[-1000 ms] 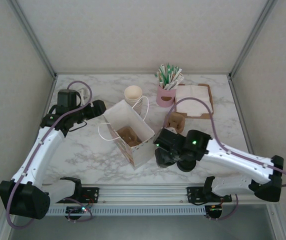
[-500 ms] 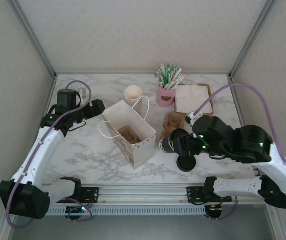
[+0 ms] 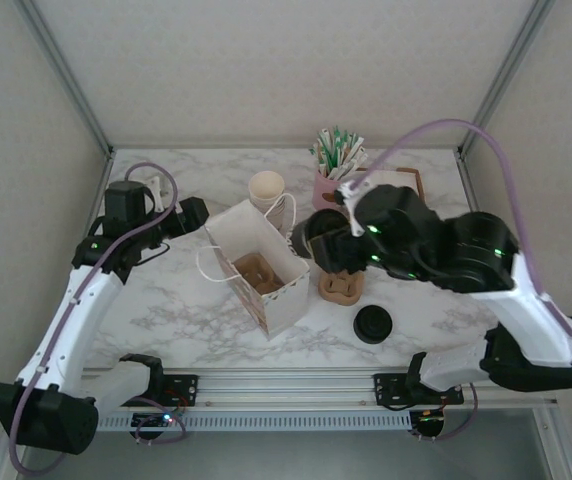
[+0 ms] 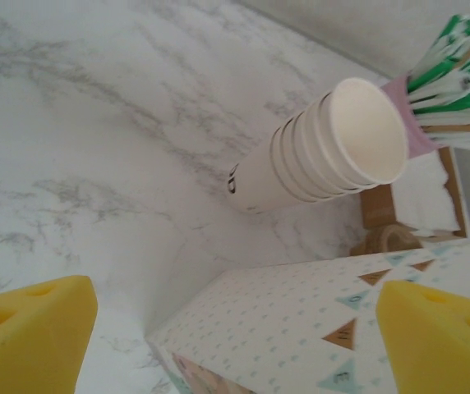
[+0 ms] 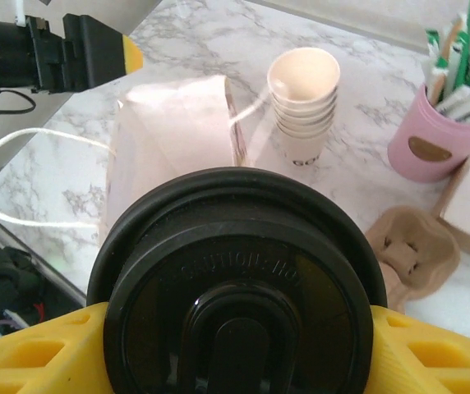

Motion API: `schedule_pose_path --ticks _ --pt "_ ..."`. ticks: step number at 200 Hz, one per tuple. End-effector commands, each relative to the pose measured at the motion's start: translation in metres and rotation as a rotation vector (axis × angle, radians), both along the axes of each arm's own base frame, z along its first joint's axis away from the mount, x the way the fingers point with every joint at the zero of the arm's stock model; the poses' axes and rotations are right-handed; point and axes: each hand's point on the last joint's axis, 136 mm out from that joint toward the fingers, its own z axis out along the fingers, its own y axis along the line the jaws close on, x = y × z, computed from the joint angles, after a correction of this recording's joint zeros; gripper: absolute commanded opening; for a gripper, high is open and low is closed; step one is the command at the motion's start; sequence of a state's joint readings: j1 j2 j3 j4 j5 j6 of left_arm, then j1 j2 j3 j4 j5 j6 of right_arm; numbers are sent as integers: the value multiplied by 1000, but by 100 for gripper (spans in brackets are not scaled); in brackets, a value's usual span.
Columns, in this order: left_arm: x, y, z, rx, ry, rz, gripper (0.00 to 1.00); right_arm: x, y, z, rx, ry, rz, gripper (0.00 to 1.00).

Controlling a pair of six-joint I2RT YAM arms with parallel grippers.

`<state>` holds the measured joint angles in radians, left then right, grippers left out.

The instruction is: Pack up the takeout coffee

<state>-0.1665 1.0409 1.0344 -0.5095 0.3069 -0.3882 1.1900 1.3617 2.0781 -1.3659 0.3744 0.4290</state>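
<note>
On the marble table, a paper bag stands mid-table, with stacked cups and a pink pot toward the far edge. A cardboard carrier and a black lid lie right of the bag.

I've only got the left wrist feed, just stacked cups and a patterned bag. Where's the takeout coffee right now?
Observer: The right end effector holds the takeout coffee, just right of the bag, near its rim.
Operator: Is the bag open?
Observer: Yes, mouth up, with a brown insert at its bottom.
Operator: Anything loose nearby?
Observer: A spare black lid lies on the table beside a cardboard carrier.
</note>
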Motion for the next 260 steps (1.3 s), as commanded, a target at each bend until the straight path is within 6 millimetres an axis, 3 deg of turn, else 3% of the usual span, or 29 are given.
schedule_pose_path --ticks 1,20,46,70,105,156,200,260 --pt "-2 3 10 4 -54 2 88 8 19 19 9 -80 40 62" --pt "-1 18 9 56 -48 72 88 15 34 20 -9 -89 47 62" --pt "-2 56 0 179 -15 257 86 22 58 15 -29 -77 66 62" --pt "-2 76 -12 245 36 353 86 32 80 -1 -96 -71 71 62" --pt "7 65 -29 213 111 310 85 46 107 -27 -187 -63 82 62" --pt "15 41 -57 156 220 206 86 50 130 -60 -267 -5 110 62" --pt "16 30 -66 123 259 156 86 56 134 -90 -335 67 117 62" --pt "16 15 -62 71 245 87 87 65 139 -123 -397 143 122 61"
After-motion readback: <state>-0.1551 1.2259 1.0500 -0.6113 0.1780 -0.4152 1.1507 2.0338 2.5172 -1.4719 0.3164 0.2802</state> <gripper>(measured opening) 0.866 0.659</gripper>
